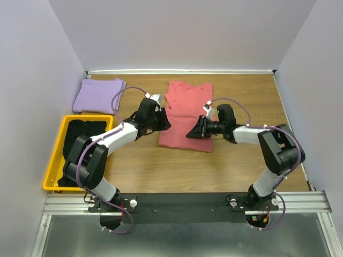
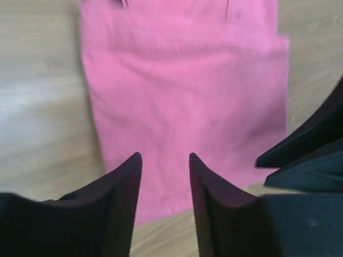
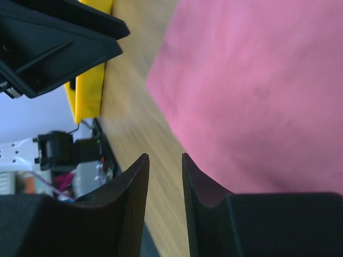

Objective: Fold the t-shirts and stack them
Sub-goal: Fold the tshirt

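Note:
The salmon-pink t-shirt (image 1: 186, 113) lies folded lengthwise in the middle of the table; it fills the left wrist view (image 2: 182, 101) and the right wrist view (image 3: 257, 80). My left gripper (image 1: 165, 124) hovers at its left edge, jaws open and empty (image 2: 165, 156). My right gripper (image 1: 191, 133) hovers over its lower right part, jaws open and empty (image 3: 165, 156). The lavender-purple t-shirt (image 1: 98, 95) lies folded at the far left. Black t-shirts (image 1: 81, 137) sit in the yellow bin.
The yellow plastic bin (image 1: 52, 164) stands at the left edge. White walls close the table at the back and sides. Bare wood (image 1: 177, 168) lies between the pink shirt and the arm bases.

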Motion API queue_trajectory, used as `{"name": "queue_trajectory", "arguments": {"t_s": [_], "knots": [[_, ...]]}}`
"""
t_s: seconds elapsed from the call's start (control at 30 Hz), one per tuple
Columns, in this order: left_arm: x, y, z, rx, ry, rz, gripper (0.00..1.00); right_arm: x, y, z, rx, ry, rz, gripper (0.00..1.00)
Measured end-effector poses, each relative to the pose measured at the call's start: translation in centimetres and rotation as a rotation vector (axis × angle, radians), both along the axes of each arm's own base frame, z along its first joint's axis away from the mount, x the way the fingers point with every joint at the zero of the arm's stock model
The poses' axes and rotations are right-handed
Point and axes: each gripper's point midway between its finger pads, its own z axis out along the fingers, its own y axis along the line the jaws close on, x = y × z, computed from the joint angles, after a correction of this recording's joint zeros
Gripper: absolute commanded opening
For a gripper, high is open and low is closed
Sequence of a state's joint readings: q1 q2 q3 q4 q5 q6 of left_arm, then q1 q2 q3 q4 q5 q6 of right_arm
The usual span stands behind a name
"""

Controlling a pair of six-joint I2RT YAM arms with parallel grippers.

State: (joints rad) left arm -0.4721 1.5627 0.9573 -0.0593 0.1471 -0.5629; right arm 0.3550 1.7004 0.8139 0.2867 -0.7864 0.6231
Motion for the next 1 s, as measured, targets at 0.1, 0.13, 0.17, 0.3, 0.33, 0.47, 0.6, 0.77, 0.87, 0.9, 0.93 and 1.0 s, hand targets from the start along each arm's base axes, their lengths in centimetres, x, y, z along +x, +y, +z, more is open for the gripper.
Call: {"name": "queue_trajectory", "arguments": {"t_s": [0.1,0.13,0.17,0.3,0.33,0.47,0.6,0.77,0.87,0.9,0.93,1.0], "knots": [[-2.6,-0.3,-3.3,0.020,0.072,-0.023,0.27,-3.1,0.9,-2.6,0.016,0.100,0.028,0.38],[-3.2,-0.2,-4.5,0.028,0.103,-0.019,0.24,-3.6,0.9,-3.3,0.018,0.126,0.025,0.38],[-4.0,0.3,-6.2,0.045,0.146,-0.010,0.23,-3.9,0.9,-4.0,0.021,0.147,0.017,0.38],[-4.6,0.8,-8.2,0.039,0.197,0.034,0.15,-4.4,0.6,-5.9,0.018,0.175,0.010,0.37],[-4.6,0.8,-8.3,0.033,0.197,0.043,0.15,-4.5,0.6,-6.4,0.014,0.183,0.008,0.37],[-4.7,1.1,-8.4,0.013,0.187,0.077,0.14,-4.6,-0.3,-7.1,0.036,0.164,-0.004,0.37],[-5.3,1.3,-8.5,-0.010,0.184,0.090,0.14,-4.6,-2.7,-7.2,0.077,0.168,-0.033,0.37],[-5.7,1.3,-8.4,-0.026,0.182,0.098,0.17,-4.3,-5.2,-7.1,0.110,0.182,-0.073,0.37],[-5.9,1.4,-8.2,-0.023,0.181,0.096,0.34,-4.4,-5.3,-6.8,0.108,0.177,-0.072,0.37],[-6.0,1.5,-8.1,-0.021,0.180,0.095,0.38,-4.5,-5.4,-6.5,0.104,0.173,-0.071,0.37],[-6.2,1.5,-7.8,-0.019,0.178,0.091,0.47,-4.5,-5.4,-6.3,0.099,0.173,-0.072,0.37],[-6.4,1.6,-7.0,-0.015,0.166,0.090,0.54,-4.6,-5.2,-5.1,0.091,0.152,-0.065,0.38]]}}
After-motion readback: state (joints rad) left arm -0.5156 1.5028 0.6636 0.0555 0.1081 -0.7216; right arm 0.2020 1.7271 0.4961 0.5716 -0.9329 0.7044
